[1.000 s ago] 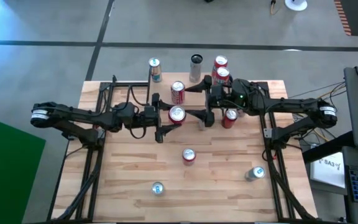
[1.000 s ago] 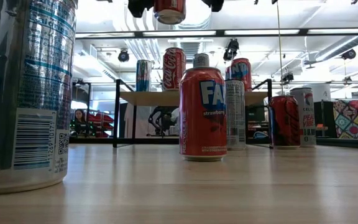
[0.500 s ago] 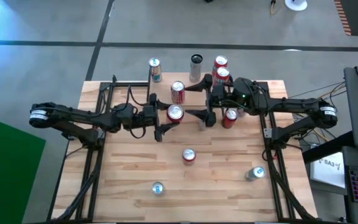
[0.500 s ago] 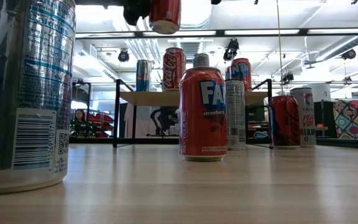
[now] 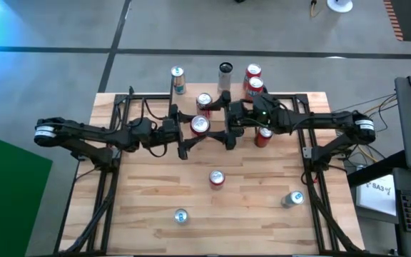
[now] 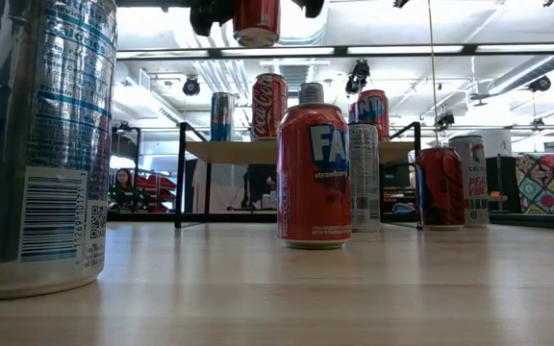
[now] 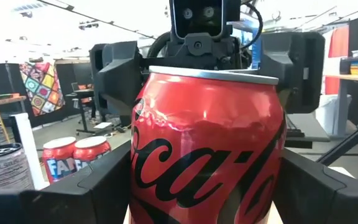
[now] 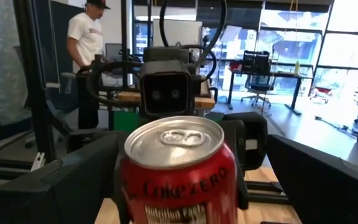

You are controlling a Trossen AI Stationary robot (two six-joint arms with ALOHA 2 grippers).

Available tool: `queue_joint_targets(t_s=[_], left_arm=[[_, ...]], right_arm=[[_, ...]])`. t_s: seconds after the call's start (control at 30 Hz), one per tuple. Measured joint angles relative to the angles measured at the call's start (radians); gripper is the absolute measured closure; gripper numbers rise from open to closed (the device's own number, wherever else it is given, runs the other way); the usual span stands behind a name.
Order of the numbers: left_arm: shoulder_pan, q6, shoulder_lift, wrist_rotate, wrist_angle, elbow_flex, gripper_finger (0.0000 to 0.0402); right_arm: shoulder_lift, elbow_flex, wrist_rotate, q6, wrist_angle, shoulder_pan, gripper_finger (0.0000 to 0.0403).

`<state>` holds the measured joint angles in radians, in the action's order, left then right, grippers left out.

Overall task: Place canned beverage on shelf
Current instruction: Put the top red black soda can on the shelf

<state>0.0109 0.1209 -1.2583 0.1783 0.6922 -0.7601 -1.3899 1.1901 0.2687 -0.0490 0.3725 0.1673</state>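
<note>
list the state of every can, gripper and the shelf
red coke zero can: upright, held in the air
left gripper: shut on red coke zero can
right gripper: open, facing that can
light wooden shelf with black legs: carrying upright cans
red strawberry fanta can: standing upright, untouched

We see a glossy red metal can (image 7: 207,146) with a brushed silver lid (image 8: 173,140) and sharp highlights on its wall. Fingers (image 7: 82,199) beside it look matt black plastic. Table (image 5: 255,207) is pale slatted wood, smooth, satin sheen in the low view. Shelf (image 6: 234,151) has a light wood top on thin black metal legs. Fanta can (image 6: 314,176) is shiny red; blue can (image 6: 41,144) shows a crinkled, reflective printed wall
</note>
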Motion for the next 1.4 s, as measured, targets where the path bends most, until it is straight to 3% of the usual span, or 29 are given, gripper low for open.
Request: queue_joint_targets(t_s=[0.73, 0.87, 1.07, 1.4], left_arm=[[-0.001, -0.002, 0.0, 0.041, 0.016, 0.001, 0.0112], [-0.002, -0.001, 0.0, 0.04, 0.014, 0.001, 0.0112], [-0.002, 0.0, 0.0, 0.04, 0.013, 0.001, 0.0112], [-0.002, -0.007, -0.001, 0.04, 0.007, 0.002, 0.0057]], right_arm=[[-0.108, 0.092, 0.027, -0.03, -0.016, 0.0, 0.0004], [-0.108, 0.098, 0.031, -0.041, -0.015, 0.0, 0.003], [-0.107, 0.098, 0.055, -0.043, -0.023, 0.0, 0.0115], [-0.106, 0.098, 0.053, 0.001, -0.041, 0.001, 0.0115]])
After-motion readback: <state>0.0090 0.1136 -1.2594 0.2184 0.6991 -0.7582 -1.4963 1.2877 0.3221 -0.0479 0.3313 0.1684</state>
